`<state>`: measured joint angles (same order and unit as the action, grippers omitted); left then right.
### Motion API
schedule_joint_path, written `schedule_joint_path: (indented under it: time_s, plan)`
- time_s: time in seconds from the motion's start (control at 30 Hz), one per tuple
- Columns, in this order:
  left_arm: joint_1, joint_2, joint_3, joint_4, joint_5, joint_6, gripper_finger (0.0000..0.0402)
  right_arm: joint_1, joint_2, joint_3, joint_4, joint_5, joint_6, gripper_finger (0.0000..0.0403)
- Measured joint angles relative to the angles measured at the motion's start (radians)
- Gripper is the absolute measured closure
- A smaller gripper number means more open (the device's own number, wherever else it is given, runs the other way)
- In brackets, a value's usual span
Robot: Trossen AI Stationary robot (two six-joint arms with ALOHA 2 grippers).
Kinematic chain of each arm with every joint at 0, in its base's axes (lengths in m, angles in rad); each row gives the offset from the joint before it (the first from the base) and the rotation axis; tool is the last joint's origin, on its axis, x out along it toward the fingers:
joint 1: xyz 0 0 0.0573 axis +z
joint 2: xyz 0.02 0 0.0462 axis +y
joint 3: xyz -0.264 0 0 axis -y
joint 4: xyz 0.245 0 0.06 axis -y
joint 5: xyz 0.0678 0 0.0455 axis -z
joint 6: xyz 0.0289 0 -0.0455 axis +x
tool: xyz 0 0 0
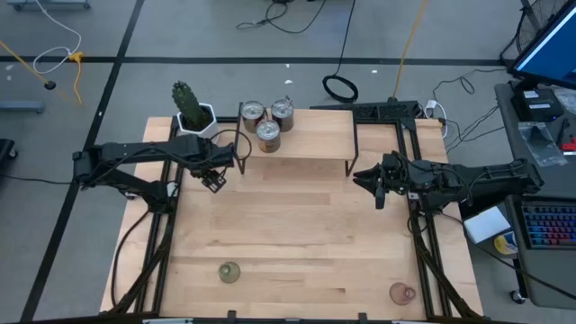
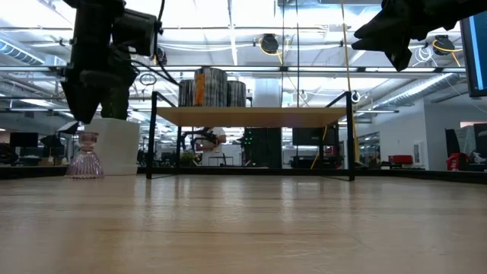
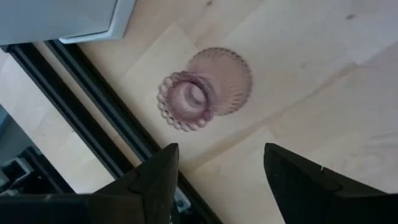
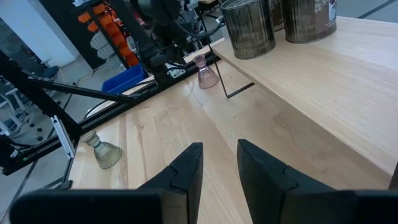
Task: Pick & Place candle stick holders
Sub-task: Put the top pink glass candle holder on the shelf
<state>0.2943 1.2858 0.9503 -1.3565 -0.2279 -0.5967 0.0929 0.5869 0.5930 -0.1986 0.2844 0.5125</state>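
Left wrist view: pink glass holder (image 3: 199, 93) upright below spread left jaws, hidden from high view, right jaws slightly apart, empty.

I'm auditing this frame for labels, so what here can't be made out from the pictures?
- High view: the pink holder under the left gripper is hidden by that gripper.
- Low view: the right gripper is cut off by the top edge.
- Metal holders: rims too small in the high view, tops cut off in the right wrist view.
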Motion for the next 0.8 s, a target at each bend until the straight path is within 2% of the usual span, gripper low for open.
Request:
schedule_joint_path:
  time_s: [0.37,0.8]
  plan:
    - [0.016,0.000,-0.034,0.131,-0.005,0.066,0.0186,0.000,0.000,0.000,0.000,0.002,0.042,0.0313]
    - [0.062,0.039,-0.033,0.133,-0.039,0.131,0.0195,0.000,0.000,0.000,0.000,0.002,0.052,0.0313]
